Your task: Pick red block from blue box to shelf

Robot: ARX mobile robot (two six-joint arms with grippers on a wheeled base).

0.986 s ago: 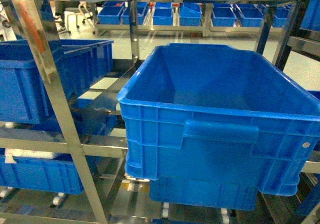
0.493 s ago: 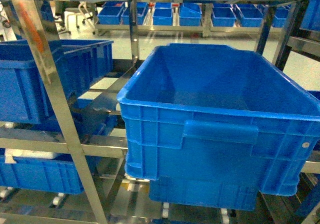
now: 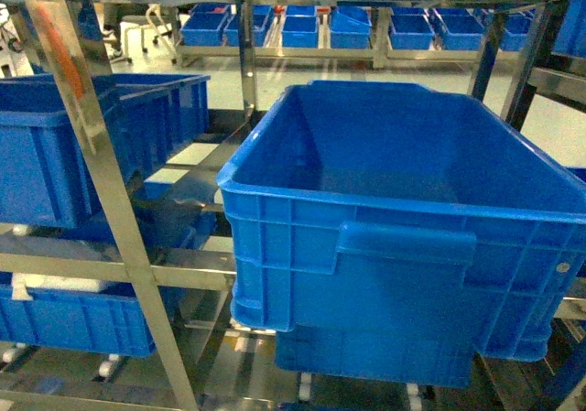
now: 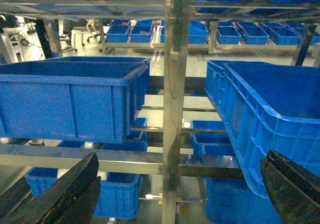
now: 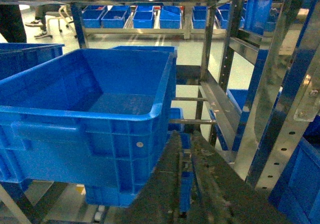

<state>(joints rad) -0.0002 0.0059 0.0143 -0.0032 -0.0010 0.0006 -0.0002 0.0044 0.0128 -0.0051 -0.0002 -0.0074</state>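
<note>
While the left tool [image 4: 175, 194] stood wide open with nothing in it, the shelf [image 4: 172, 84] rose just ahead. The right tool was nearly closed. No red block showed.

Two of the three views closely face one crate [image 3: 403, 237].

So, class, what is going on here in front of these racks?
A two-armed robot faces a steel shelf loaded with blue crates; the nearest large crate looks empty. Neither arm holds anything: the left gripper is spread wide open and the right gripper looks closed on nothing. No red block or light turquoise tray shows in any view, so the pick has not begun.
</note>
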